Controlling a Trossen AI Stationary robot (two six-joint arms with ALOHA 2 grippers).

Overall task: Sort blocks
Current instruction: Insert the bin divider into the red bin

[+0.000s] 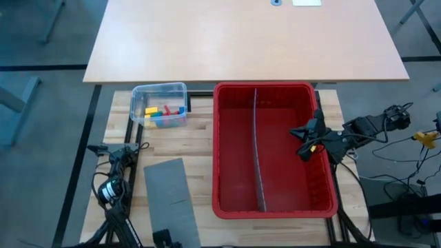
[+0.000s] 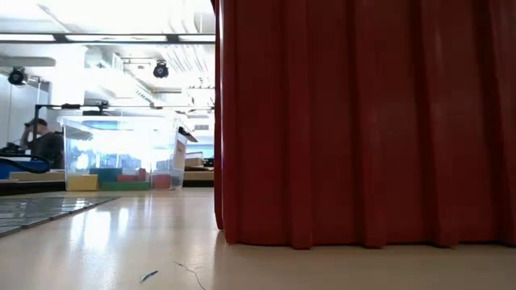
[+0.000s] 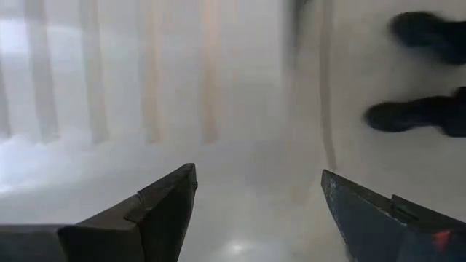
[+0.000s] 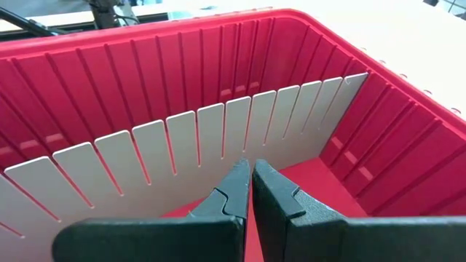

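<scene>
**Bin divided, blocks still in the tub: sorting has not begun**

The red bin (image 1: 274, 148) sits at the centre-right of the wooden table (image 1: 200, 145), split lengthwise by one grey slotted divider panel (image 1: 259, 155) that runs from 12 o'clock to 6 o'clock. Both halves of the bin look empty. A second grey panel (image 1: 171, 200) lies flat on the table at about 8 o'clock from the bin.

The blocks (image 1: 162, 114), yellow, red, blue and green, are heaped in the small clear tub (image 1: 160, 105), which stands just beside the bin's outer wall at about 10 o'clock. In the low view the tub (image 2: 122, 153) shows beyond the bin's red wall (image 2: 363, 121), with coloured blocks (image 2: 121, 180) along its floor.

The right gripper (image 1: 307, 141) hangs over the bin's 3 o'clock half; its wrist view shows its fingers (image 4: 251, 193) pressed together with nothing between them, pointing at the upright divider (image 4: 189, 156). The left gripper (image 1: 103, 149) waits low over the loose grey panel, at the table's near edge, well apart from the tub; its own view shows its fingers (image 3: 164, 211) standing wide apart and empty.

My reading is that the bin setup is finished or nearly so, and that no block has been sorted yet. The next move probably belongs to the left arm, the nearer one to the loose grey panel: stay there and shift it on the table.
</scene>
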